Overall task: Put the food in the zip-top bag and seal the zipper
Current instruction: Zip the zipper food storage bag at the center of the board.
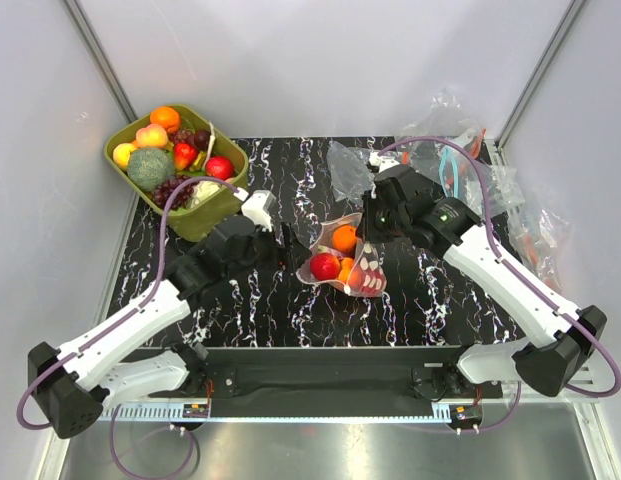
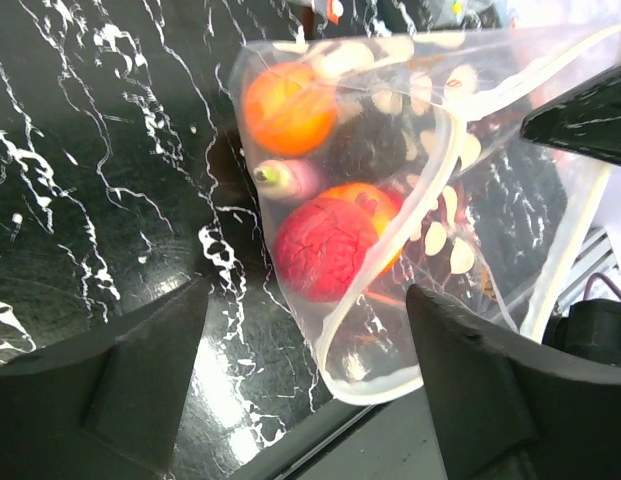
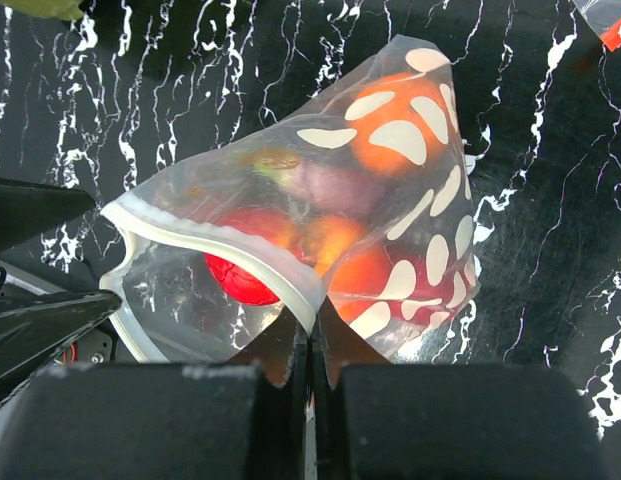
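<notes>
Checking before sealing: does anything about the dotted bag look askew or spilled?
Nothing has spilled, but the zip-top bag hangs upright, its zipper gaping; the right gripper pinches the rim at one spot, with a red fruit near the mouth.

Zip-top bag [image 3: 410,250]: thin clear plastic, glossy and creased, with opaque white dots printed flat on it. The zipper [image 3: 220,240] looks thicker to me, a milky, frosted strip. Through the film the food [image 2: 325,250] looks like smooth moulded plastic, shiny on the red and orange pieces. Counter [image 2: 90,200]: black marble-look, white-veined, polished enough to throw glare. Fingers [image 2: 130,400] of my left hand [image 2: 305,375]: matt black plastic, faintly grainy. Olive tub [image 1: 205,222] at the counter's far left corner: smooth plastic.
</notes>
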Controlling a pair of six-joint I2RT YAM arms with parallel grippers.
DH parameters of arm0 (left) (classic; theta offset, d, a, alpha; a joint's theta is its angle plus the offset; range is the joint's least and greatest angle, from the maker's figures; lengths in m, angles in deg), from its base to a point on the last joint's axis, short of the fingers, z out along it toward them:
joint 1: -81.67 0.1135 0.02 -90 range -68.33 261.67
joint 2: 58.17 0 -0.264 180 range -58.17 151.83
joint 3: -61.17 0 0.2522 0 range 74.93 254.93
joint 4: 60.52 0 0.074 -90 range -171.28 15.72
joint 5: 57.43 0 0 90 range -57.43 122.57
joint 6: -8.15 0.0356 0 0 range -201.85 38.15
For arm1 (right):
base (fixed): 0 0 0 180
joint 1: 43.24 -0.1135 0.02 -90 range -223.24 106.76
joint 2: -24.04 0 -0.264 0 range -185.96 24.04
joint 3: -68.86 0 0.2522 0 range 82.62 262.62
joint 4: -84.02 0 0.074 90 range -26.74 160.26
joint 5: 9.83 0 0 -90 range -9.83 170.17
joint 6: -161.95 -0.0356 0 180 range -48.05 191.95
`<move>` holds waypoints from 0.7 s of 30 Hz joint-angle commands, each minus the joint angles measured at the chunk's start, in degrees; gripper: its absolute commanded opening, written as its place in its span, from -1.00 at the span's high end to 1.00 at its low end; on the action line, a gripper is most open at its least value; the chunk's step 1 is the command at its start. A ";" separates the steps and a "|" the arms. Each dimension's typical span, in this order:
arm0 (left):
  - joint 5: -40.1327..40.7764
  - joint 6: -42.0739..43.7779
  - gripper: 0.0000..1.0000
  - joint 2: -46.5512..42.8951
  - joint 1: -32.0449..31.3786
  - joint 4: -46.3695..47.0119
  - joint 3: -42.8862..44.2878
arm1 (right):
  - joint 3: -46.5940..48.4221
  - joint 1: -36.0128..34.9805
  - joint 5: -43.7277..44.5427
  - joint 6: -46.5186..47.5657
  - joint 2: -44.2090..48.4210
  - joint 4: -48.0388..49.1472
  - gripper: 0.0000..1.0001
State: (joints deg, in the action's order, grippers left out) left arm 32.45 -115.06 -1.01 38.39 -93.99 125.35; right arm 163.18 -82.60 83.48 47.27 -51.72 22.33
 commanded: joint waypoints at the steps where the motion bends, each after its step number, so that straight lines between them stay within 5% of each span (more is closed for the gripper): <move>1: -2.16 1.13 -0.58 0.75 -0.31 3.79 -0.93 | 2.33 0.24 -1.29 0.25 -0.87 2.40 1.00; 6: -2.96 2.27 -0.10 2.07 -0.39 4.59 -1.63 | 2.50 0.24 -2.25 -0.27 -1.58 2.74 1.00; 7: -2.96 2.62 0.26 2.42 -0.39 4.50 -1.46 | 2.42 0.24 -2.78 -0.19 -2.10 3.27 1.00; 10: -3.74 2.98 0.85 3.65 -0.39 4.24 0.47 | 3.11 0.24 -5.94 -0.18 -3.59 3.71 1.00; 13: -4.19 3.15 1.00 2.78 -0.31 3.62 3.19 | 4.52 -0.37 -9.19 -0.19 -5.62 3.97 1.00; 21: -7.00 2.10 1.00 2.07 0.31 -1.65 9.97 | 12.78 -7.66 -9.38 1.22 -10.88 1.70 1.00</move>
State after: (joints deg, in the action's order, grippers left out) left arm 28.12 -112.76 2.64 38.30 -95.72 131.64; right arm 170.59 -87.14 75.94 47.33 -61.62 23.38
